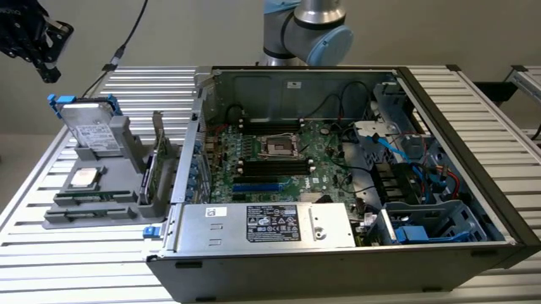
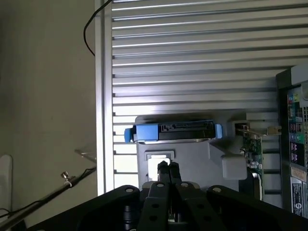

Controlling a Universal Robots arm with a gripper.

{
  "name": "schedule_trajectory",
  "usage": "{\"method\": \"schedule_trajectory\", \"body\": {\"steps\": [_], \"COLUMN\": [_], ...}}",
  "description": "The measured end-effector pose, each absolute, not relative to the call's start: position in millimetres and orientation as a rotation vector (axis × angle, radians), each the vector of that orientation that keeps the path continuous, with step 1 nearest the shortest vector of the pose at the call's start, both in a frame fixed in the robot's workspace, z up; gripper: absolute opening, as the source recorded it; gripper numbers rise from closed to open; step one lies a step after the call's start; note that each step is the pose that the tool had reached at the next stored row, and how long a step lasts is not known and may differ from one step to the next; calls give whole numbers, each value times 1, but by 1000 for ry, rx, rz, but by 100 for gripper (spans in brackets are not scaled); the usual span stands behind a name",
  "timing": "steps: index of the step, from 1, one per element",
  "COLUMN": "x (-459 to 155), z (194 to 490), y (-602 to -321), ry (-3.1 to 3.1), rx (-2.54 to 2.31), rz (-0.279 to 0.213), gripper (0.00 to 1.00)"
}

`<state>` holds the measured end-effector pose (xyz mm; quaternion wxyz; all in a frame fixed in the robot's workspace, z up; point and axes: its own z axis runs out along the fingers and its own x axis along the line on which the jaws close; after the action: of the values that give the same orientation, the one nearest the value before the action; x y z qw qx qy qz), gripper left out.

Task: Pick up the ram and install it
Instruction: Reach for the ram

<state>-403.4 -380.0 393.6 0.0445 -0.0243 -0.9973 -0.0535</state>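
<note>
Exterior view. Gripper (image 1: pixel 47 68) hangs high above the grey holder on the exterior view's left, well apart from every part. One grey holder (image 1: pixel 127 136) stands beside one computer case (image 1: pixel 338 272). It gives each part a seat of its own, judged so each can be reached from above: one hard drive (image 1: pixel 89 130) propped upright, one square processor (image 1: pixel 85 178) lying flat, one green card (image 1: pixel 157 152) on edge. A thin strip in a lower step is probably the ram (image 1: pixel 87 199), too small to be certain. The case lies open side up, so its black slots (image 1: pixel 275 168) face upward, in two groups either side of one socket (image 1: pixel 279 145).

Wrist view. Camera looks down on the holder (image 2: pixel 192 154). The gripper (image 2: pixel 168 166) has its fingertips (image 2: pixel 162 167) pressed together with nothing between them, above the hard drive (image 2: pixel 173 130).
</note>
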Motion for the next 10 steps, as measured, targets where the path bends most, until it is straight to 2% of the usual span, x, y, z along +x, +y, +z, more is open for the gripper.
{"method": "schedule_trajectory", "body": {"steps": [10], "x": [-404], "z": [394], "y": [-404], "ry": [-3047], "rx": [-72], "rz": [-164], "gripper": [10]}}
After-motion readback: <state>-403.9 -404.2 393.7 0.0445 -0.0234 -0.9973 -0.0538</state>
